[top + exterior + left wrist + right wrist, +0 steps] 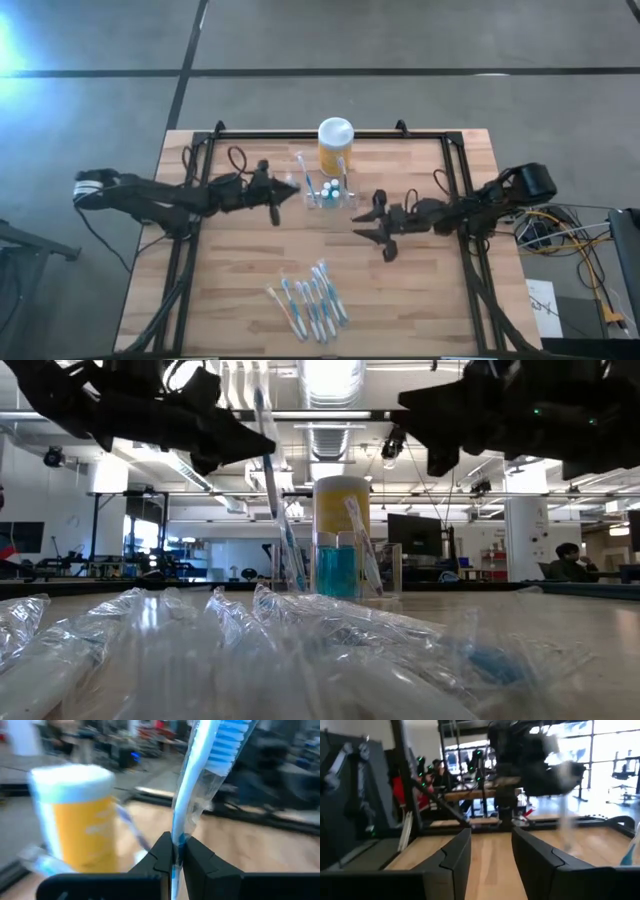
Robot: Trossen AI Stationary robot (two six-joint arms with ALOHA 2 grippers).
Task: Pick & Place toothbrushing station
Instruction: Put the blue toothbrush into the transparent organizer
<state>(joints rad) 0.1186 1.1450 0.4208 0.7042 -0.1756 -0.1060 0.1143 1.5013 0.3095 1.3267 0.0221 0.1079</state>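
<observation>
Pinching a wrapped toothbrush point(192, 795) by its upper handle, left hand point(174, 851) clenched just beside the toothbrushing station point(328, 194), mid-tabletop point(430, 290) before the yellow jar point(334, 146). Right hand point(491, 851) released, empty. Station likely light, rigid, slippery, tippable; grip its wall low.
</observation>
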